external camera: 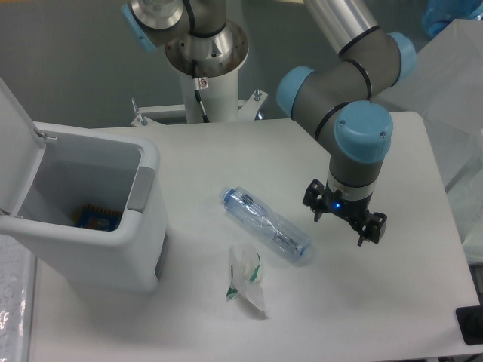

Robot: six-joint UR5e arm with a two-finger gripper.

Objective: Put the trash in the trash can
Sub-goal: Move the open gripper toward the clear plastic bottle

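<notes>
A clear, blue-tinted crushed plastic bottle [267,225] lies diagonally on the white table near its middle. Just below it rests a crumpled clear-white wrapper with green markings [246,278]. The trash can [113,256], a white boxy bin with a grey front latch panel, stands at the left with its flip lid [16,147] raised. Something blue and orange shows at its bottom. My gripper [344,221] hovers to the right of the bottle, fingers apart and empty, pointing down at the table.
The arm's white base post [205,75] stands at the table's back edge. A dark object [472,324] sits at the lower right corner. Pale plastic sheeting hangs beyond the right edge.
</notes>
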